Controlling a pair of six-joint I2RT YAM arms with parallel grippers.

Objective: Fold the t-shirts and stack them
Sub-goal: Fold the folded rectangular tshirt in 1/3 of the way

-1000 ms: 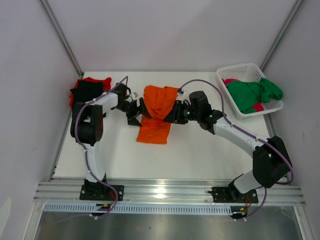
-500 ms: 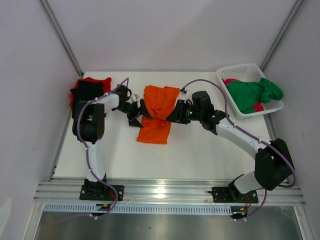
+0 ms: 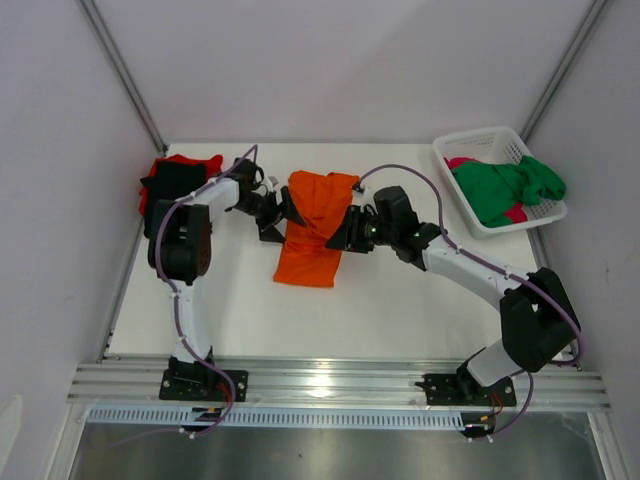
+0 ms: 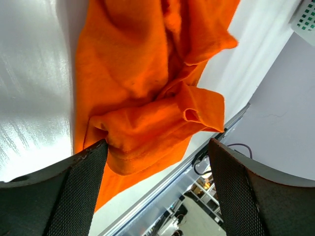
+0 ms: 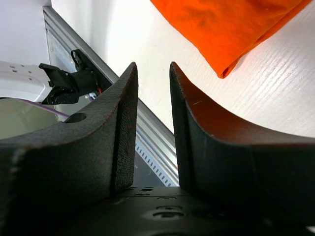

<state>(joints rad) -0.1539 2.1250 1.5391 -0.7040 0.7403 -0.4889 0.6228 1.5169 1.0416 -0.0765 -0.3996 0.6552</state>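
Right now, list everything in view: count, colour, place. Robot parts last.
orange t-shirt: one, bright orange, partly folded, middle of the table
red t-shirt: one, red, far left corner
black t-shirt: one, black, piled with the red one
green t-shirt: one, green, in the basket
pink t-shirt: one, pink, in the basket beneath the green
basket: one, white, far right corner
table: one, white
left arm, right arm: white and black, near edge
left gripper: black, open wide, straddling the orange cloth
right gripper: black, narrowly open, empty, beside the shirt
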